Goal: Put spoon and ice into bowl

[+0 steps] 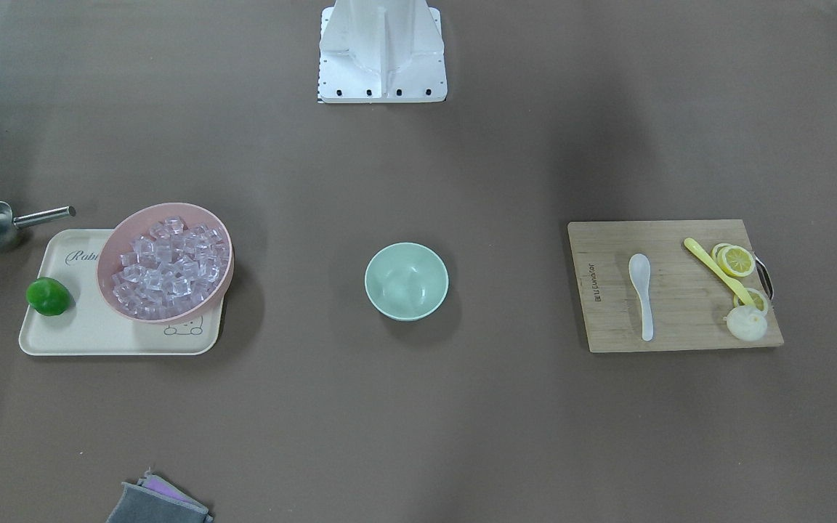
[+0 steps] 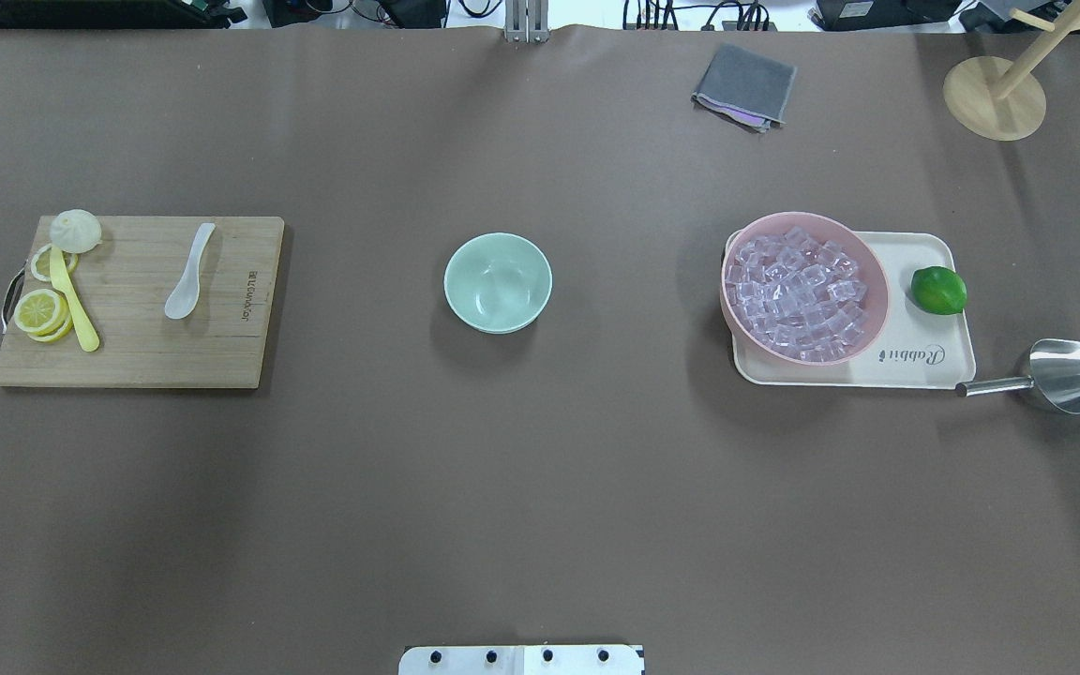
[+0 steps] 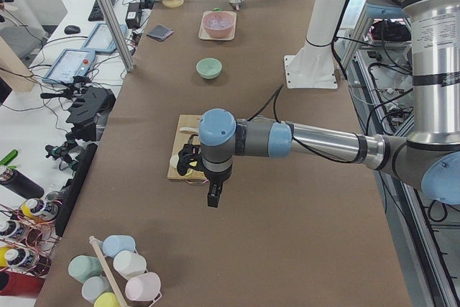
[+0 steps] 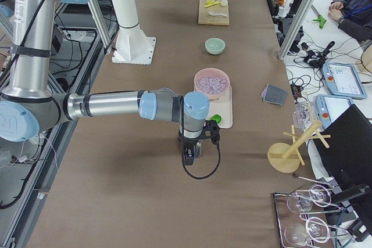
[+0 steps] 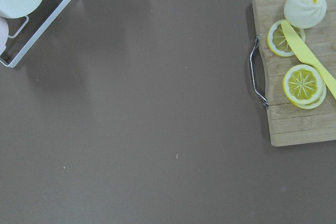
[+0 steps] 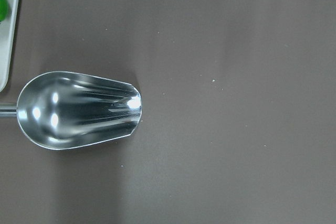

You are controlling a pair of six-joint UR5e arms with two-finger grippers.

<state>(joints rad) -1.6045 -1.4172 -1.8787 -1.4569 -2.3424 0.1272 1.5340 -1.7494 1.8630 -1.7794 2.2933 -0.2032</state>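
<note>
Front view: spoon (image 1: 641,294) lying on cutting board (image 1: 611,319) on the robot's left side, long axis running toward the base, scoop end nearer it. Bowl (image 1: 406,281) sitting empty at centre. Ice (image 1: 168,265) heaped in pink bowl (image 1: 110,254), right side.

Left side view: left gripper (image 3: 213,198) hanging off the board's outer end, so the spoon is lying inward of it. Opening unreadable, but empty. This arm is nearer.

Right side view: right gripper (image 4: 192,154) hovering outward of the ice; opening unreadable.

Right wrist view: metal scoop (image 6: 79,109) lying below.
</note>
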